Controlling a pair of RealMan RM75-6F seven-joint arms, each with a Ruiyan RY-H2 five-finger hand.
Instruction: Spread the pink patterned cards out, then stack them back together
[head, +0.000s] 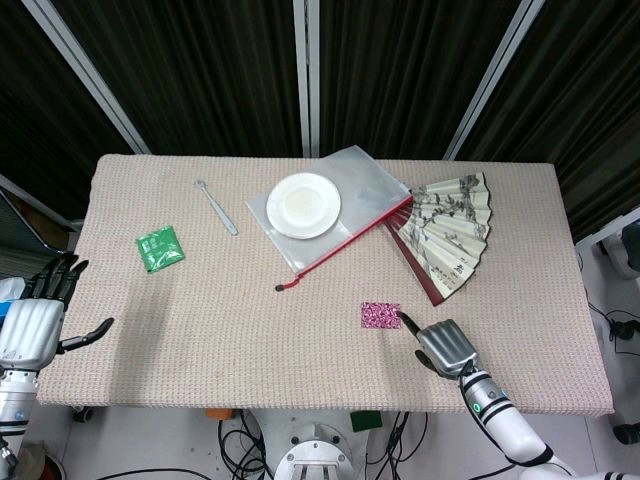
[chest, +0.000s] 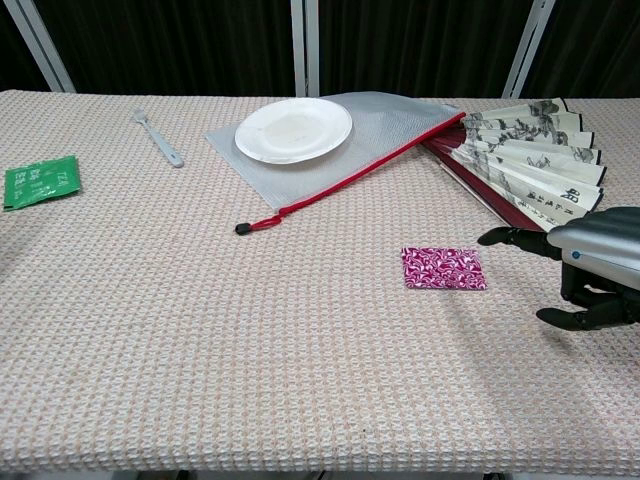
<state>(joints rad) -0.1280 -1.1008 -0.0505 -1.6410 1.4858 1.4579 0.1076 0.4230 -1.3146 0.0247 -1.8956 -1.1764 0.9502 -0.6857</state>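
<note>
Your right hand (head: 447, 347) hovers just right of the pink patterned cards (head: 380, 315), fingers spread, holding nothing. The cards lie stacked flat on the worktop (head: 250, 330), below the zip pouch (head: 330, 205) and folding fan (head: 450, 235). Your left hand (head: 35, 320) waits spread and empty at the worktop's left edge

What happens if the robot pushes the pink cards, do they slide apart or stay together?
The pink cards lie flat in a thin, neat stack, so a sideways push would probably fan them out. They look light and may skid as one on the woven cloth. Lifting one off flat cloth looks fiddly for the right hand.
</note>
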